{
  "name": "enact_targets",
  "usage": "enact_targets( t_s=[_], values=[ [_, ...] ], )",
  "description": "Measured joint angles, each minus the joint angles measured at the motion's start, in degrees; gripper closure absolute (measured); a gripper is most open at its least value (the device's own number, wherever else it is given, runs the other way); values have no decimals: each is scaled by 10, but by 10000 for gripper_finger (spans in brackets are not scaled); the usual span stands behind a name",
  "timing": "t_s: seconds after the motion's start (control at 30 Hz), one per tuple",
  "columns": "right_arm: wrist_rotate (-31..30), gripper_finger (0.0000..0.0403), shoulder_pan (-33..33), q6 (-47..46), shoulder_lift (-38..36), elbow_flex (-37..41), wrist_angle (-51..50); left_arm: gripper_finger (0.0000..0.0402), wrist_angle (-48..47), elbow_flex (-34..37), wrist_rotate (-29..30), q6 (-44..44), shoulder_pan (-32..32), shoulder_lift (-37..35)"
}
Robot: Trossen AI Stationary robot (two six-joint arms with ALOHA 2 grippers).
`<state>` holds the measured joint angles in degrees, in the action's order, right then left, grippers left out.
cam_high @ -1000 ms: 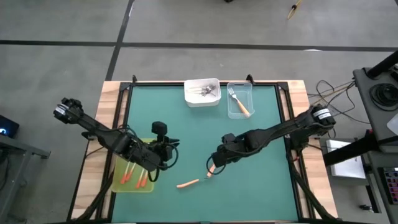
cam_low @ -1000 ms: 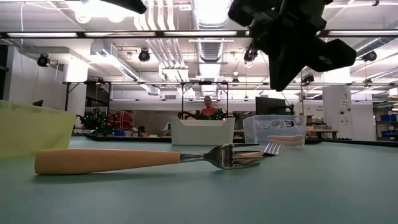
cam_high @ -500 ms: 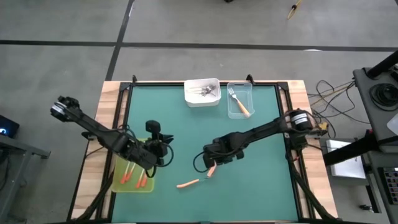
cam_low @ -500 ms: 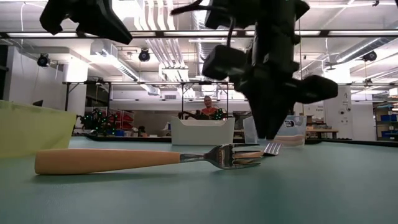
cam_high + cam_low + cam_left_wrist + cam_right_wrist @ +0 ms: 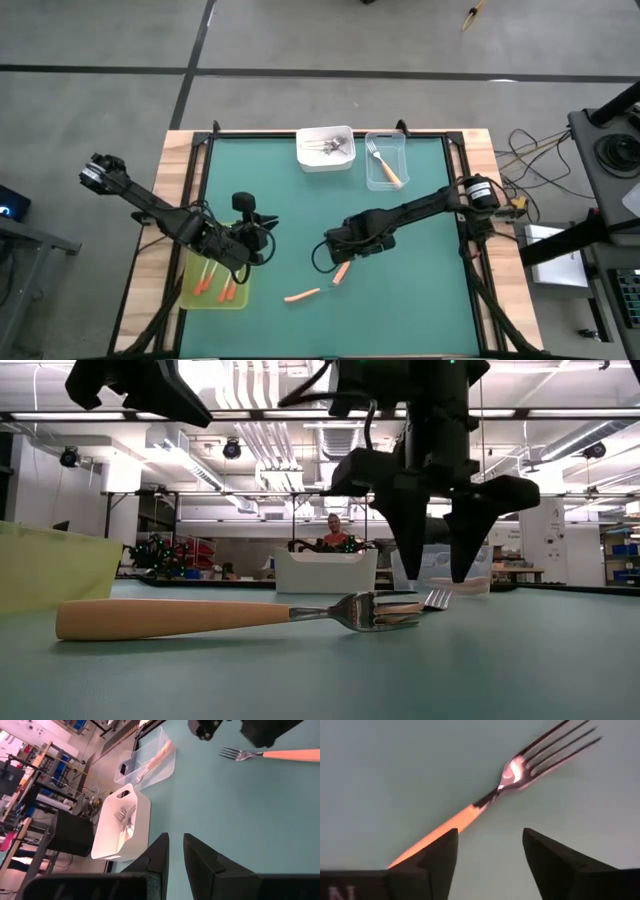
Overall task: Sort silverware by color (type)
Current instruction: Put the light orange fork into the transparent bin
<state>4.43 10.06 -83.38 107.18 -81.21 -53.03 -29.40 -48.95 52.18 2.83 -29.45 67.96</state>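
Two orange-handled forks of the silverware lie flat on the green table. One fork [image 5: 340, 272] [image 5: 470, 815] lies just below my right gripper [image 5: 344, 250] [image 5: 437, 560] [image 5: 487, 865], which points down, open, its fingers clear of it. The other fork [image 5: 301, 294] [image 5: 180, 617] lies nearer the front edge. My left gripper [image 5: 255, 238] [image 5: 176, 852] hovers by the yellow-green tray [image 5: 190, 290], fingers drawn together on nothing. About four red-orange forks [image 5: 215, 282] lie in that tray.
A white tray [image 5: 325, 148] [image 5: 122, 822] with several forks and a clear tray [image 5: 385, 160] [image 5: 150, 760] holding one fork stand at the far edge. A black frame [image 5: 185, 150] borders the mat. A person shows far behind in the low view.
My right gripper has come down toward the table over the orange-handled fork, tipping to point more steeply down, and has opened wide. My left gripper has sunk a little beside the yellow-green tray. Both forks on the table lie where they were.
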Motion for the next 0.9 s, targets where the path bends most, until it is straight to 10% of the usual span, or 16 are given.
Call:
enact_targets(
  t_s=[0.9],
  values=[
    [-45, 175, 2, -3, 50, 13, 38, 362, -15, 0, -1, -19, 0, -3]
  ],
)
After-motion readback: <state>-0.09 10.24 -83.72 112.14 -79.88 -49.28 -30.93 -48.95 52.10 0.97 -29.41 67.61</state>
